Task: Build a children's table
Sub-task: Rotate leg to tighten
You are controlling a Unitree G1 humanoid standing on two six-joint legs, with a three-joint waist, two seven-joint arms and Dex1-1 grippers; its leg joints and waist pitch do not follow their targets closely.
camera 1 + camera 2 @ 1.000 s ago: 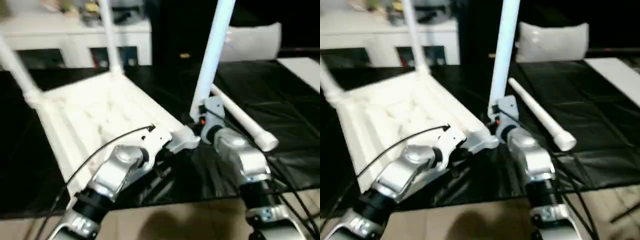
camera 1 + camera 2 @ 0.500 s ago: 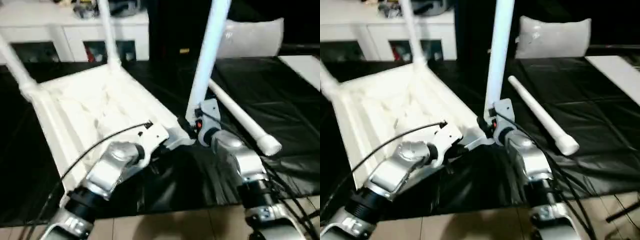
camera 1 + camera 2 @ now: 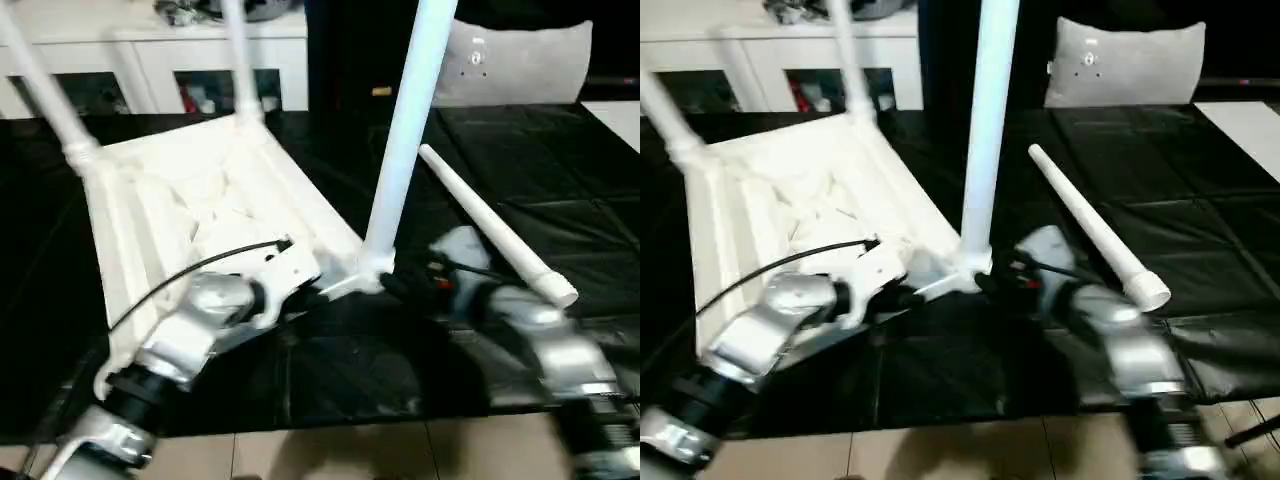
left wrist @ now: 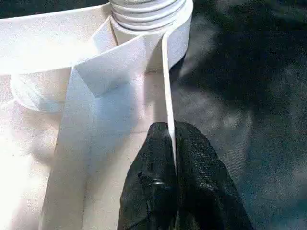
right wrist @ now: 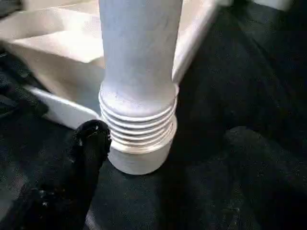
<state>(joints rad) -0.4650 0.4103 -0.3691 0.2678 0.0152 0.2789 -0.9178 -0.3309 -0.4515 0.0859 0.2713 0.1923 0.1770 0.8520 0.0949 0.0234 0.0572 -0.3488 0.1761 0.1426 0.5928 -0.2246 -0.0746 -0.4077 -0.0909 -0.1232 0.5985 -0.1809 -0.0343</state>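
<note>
— Where is the children's table [image 3: 190, 200]?

— It lies upside down on the black sheet [image 3: 560, 170], ribbed underside up, in front of a white cabinet [image 3: 150, 50]. In the head views three legs stand in its corner sockets. The near leg [image 3: 405, 140] rises straight up between the two arms. A fourth, loose leg [image 3: 490, 225] lies flat on the sheet, to the right and apart from the top.

— And the left pincer [image 4: 171, 139]?

— The head views show the arm reaching to the near edge. The left wrist view adds the detail: it is clenched on the thin rim of the top, just beside the corner socket [image 4: 177, 43].

— The right pincer [image 3: 397, 285]?

— It is low beside the foot of the near leg. The right wrist view shows the ridged collar [image 5: 138, 127] of that leg, very close. It is open, not grasping.
</note>
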